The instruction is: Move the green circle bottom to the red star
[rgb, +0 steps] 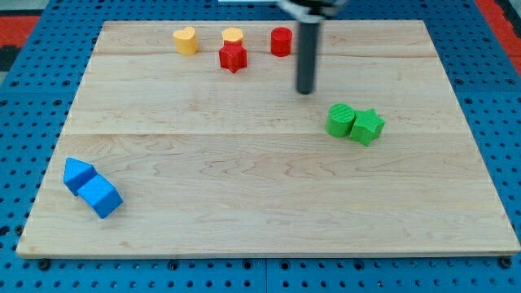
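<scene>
The green circle (341,120) sits right of the bench's middle, touching the green star (367,126) on its right side. The red star (233,57) lies well apart from it, near the view's top, just below a yellow block (233,36) whose shape is hard to make out, with the yellow heart to its upper left. The red cylinder (282,41) stands to the right of these. The rod's lower end, my tip (305,90), is above and left of the green circle, apart from it, and below the red cylinder. The arm carries no claw, so no open or closed state can be told. The rod's upper part is blurred and cut off at the view's top. At the bench's lower left, 2 blue blocks (79,174) (101,196) touch. No writing is readable. The bench (244,195) is pale wood on a blue perforated base (24,98).
</scene>
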Controlling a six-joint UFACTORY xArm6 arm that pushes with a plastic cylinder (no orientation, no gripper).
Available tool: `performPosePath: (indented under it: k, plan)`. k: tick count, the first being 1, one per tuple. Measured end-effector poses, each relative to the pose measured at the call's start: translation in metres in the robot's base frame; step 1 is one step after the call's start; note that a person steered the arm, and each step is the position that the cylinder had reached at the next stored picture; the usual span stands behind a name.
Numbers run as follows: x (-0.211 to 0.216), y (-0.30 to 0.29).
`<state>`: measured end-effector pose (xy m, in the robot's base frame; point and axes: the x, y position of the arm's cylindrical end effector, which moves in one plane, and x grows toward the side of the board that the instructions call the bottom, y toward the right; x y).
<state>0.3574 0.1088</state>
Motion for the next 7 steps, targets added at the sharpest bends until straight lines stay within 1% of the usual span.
performPosePath:
  k: [1,2,3,4,5,6,7]
  plan:
    - [0.028,0.105]
    - [0.101,0.091]
    - [0.092,0.007]
    - [0.056,-0.040]
    - [0.058,-0.042]
    - [0.033,-0.048]
    - [0.028,-0.032]
